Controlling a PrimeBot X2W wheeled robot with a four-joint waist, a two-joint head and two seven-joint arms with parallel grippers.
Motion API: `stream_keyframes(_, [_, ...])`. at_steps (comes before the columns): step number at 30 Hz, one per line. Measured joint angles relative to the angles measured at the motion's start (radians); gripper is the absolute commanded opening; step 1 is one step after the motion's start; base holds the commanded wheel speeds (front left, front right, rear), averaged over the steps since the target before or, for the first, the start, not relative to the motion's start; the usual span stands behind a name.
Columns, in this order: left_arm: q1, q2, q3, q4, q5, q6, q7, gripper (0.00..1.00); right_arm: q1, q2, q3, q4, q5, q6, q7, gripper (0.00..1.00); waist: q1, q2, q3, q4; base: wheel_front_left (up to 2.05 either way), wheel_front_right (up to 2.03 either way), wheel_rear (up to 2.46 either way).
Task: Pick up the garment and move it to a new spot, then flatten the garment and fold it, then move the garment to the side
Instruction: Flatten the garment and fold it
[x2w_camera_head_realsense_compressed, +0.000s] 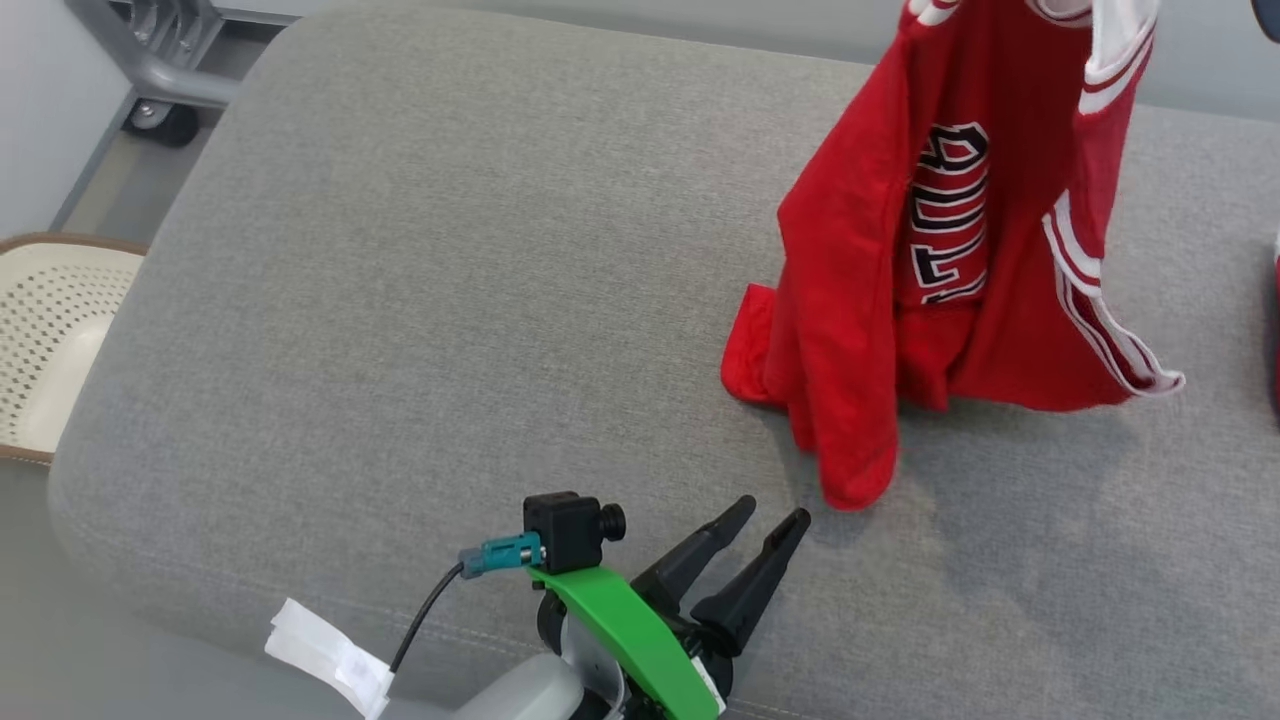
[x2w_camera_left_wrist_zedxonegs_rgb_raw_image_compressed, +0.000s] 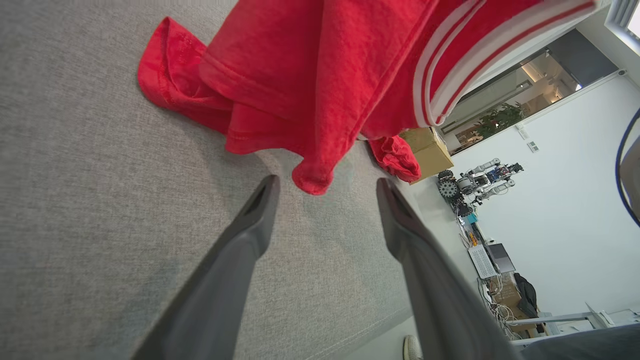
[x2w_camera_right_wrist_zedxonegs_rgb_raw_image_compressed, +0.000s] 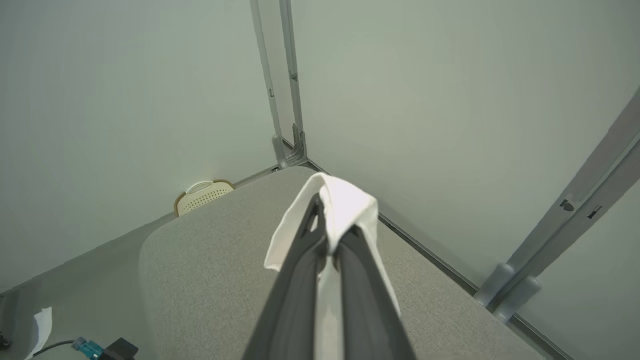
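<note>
Hanging item, mid-transfer.

Item: garment (x2w_camera_head_realsense_compressed: 850, 300), a red jersey with white-striped trim and dark lettering. It is held up over the grey cushion (x2w_camera_head_realsense_compressed: 450, 300). Its lowest folds and one hem corner rest on the cushion's right half. Its upper part is lifted clear of the cushion and runs past the top edge of the head view.

Progress, as judged: pick-up done. The move to a new spot is under way, and the garment is not yet laid down. Outstanding: flattening, folding and moving aside. None of these is begun, as the cloth is bunched in vertical folds.

Right gripper (x2w_camera_right_wrist_zedxonegs_rgb_raw_image_compressed: 330, 235): fingers pressed together, pinching a band of white trim (x2w_camera_right_wrist_zedxonegs_rgb_raw_image_compressed: 345, 200), which I take to be the garment's edge. The trim drapes over the tips, high above the cushion.

Left gripper (x2w_camera_head_realsense_compressed: 772, 510): fingers spread wide, holding and touching nothing. It sits low over the cushion's near edge, with the tips aimed at the garment's dangling lowest corner and just short of it.
</note>
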Motion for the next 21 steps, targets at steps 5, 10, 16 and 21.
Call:
stream_keyframes(5, [-0.001,0.0,-0.001,0.02,-0.012,0.0,-0.007,1.0,0.048,-0.044,-0.004,0.119,-0.071,-0.033,0.002,0.0,0.0,0.0,-0.021,0.045,0.0,0.0,0.0])
stream_keyframes(10, [-0.007,0.0,-0.002,0.032,-0.031,0.0,-0.018,1.0,0.19,-0.07,-0.001,0.208,-0.11,-0.052,-0.009,0.0,0.0,0.0,-0.037,0.068,0.0,0.0,0.0])
stream_keyframes(16, [-0.025,0.0,0.005,0.068,-0.03,0.0,-0.031,1.0,0.282,-0.061,-0.003,0.234,-0.112,-0.069,-0.047,0.0,0.0,0.0,-0.031,0.056,0.0,0.0,0.0])
stream_keyframes(21, [-0.089,0.0,0.012,0.09,-0.025,0.0,-0.032,1.0,0.304,-0.044,-0.027,0.232,-0.111,-0.078,-0.1,0.0,0.0,0.0,-0.015,0.022,0.0,0.0,0.0])
